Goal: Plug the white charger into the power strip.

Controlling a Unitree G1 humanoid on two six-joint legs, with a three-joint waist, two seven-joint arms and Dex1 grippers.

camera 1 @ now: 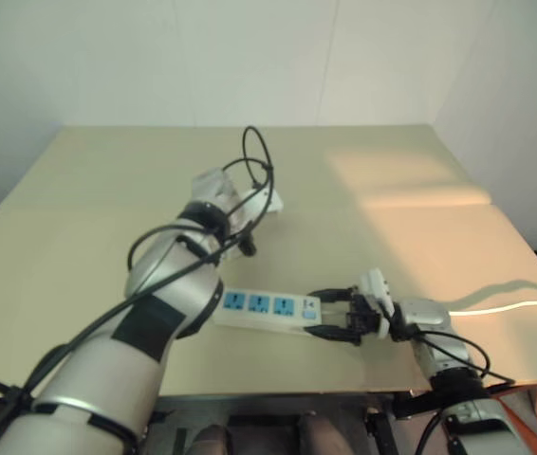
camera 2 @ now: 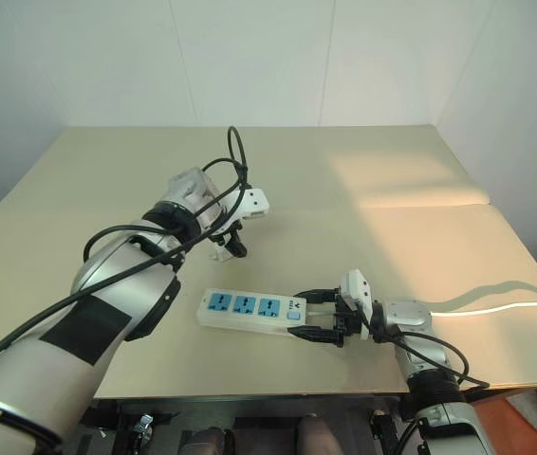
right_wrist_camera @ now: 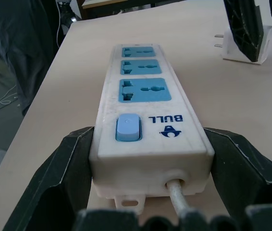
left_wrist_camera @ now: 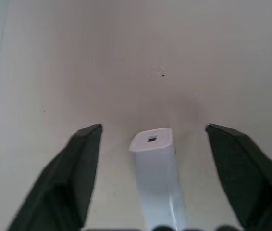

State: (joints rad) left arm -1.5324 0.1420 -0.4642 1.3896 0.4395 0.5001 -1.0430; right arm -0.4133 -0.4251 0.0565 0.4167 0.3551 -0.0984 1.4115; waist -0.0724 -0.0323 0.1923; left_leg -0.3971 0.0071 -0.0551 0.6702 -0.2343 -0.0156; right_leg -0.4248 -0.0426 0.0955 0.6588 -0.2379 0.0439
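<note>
The left gripper (left_wrist_camera: 153,139) stands open around the smooth white charger (left_wrist_camera: 156,168) without touching it, at 11 o'clock from the flat power strip (right_wrist_camera: 148,139), whose switch end the right gripper (right_wrist_camera: 150,159) clamps

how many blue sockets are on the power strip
3, in a row along the power strip: one next to the switch, one in the middle, one at the far end. None looks hidden.

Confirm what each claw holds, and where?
Right claw clamps the strip at its switch and cord end. Left claw straddles the charger, open, not gripping.
</note>
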